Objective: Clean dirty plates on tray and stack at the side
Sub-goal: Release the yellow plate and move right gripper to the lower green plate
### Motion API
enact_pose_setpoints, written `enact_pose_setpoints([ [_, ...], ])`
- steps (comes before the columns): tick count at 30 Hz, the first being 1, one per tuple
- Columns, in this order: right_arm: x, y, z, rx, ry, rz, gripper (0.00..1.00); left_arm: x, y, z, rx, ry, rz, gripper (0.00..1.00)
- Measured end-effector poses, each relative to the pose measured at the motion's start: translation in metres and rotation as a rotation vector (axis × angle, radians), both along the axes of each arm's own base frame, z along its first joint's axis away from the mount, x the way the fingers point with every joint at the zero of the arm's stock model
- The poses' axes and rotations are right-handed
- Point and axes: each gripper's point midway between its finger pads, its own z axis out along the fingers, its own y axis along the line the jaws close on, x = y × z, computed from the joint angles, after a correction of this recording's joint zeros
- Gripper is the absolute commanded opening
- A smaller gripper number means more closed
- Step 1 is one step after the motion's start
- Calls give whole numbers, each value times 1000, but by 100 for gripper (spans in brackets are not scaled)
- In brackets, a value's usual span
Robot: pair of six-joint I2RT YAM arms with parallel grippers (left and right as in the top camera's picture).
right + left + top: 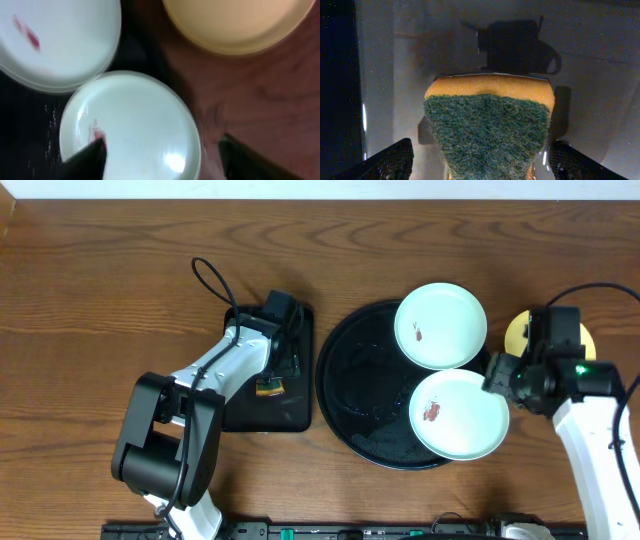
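**Poised at the near plate's rim, nothing gripped**

Hovering with the right gripper (162, 142) spread wide and empty. Straddling the right rim of the near mint plate (135, 120), with one finger over the plate and the other over bare table (250, 100) to its right. Cannot tell through the blur whether touching or just above.

Sitting on the near-right part of the round black tray (350, 380), and seemingly overhanging the tray's edge toward the gripper. Marked with a red-brown smear (96, 134) left of centre. Just beyond, touching or nearly so: the far mint plate (60, 45), also on the tray and also smeared. Off the tray, on the table at the far right: the pale yellow plate (235, 25), with no smear visible.

Probably light, rigid and glossy. Likely slippery against the fingers, and apt to skate across the tray rather than lift. Possibly breakable, though cannot tell the material. Best taken at the exposed right rim, one finger above the lip and one beneath, pinched firmly but not hard. Avoid the far side, next to the other plate, where fingers would find no room.

Well apart on the left, over the rectangular black tray (290, 415): the left gripper (480, 145), also wide. Flanking the sponge (490, 125), green scrub face toward the camera, with gaps showing on both sides. Not clamped.
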Motion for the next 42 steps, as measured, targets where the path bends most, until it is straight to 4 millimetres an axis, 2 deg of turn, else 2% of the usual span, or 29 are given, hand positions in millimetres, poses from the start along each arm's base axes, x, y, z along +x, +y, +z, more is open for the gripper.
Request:
enact_pose_setpoints([
  [3,12,8,-7,31,-19,55,63,0,0,0,0,0,0,87],
  [5,10,14,-18,58,26,77,64,0,0,0,0,0,0,87],
  [7,-5,16,-36,78,139,79,63,0,0,0,0,0,0,87],
  [10,-27,13,-49,67,258,52,65,0,0,0,0,0,0,87],
  [13,-48,-2,-48,-3,332,-27,63,0,0,0,0,-1,0,87],
  [16,-64,-16,-44,-62,378,-131,54,1,0,0,-1,-3,0,87],
  [22,-88,-22,-41,-81,436,-307,44,1,0,0,-1,-3,0,87],
  [25,-90,-23,-43,-77,434,-348,38,1,0,0,-1,-3,0,87],
  [31,-94,-22,-65,-69,424,-384,20,1,0,0,-1,-3,0,87],
  [35,-103,-22,-75,-71,446,-391,20,1,0,0,-1,-3,0,87],
  [37,-105,-22,-77,-72,452,-391,14,1,0,0,-1,-3,0,87],
  [42,-100,-21,-78,-65,431,-396,14,1,0,0,-1,-3,0,87],
])
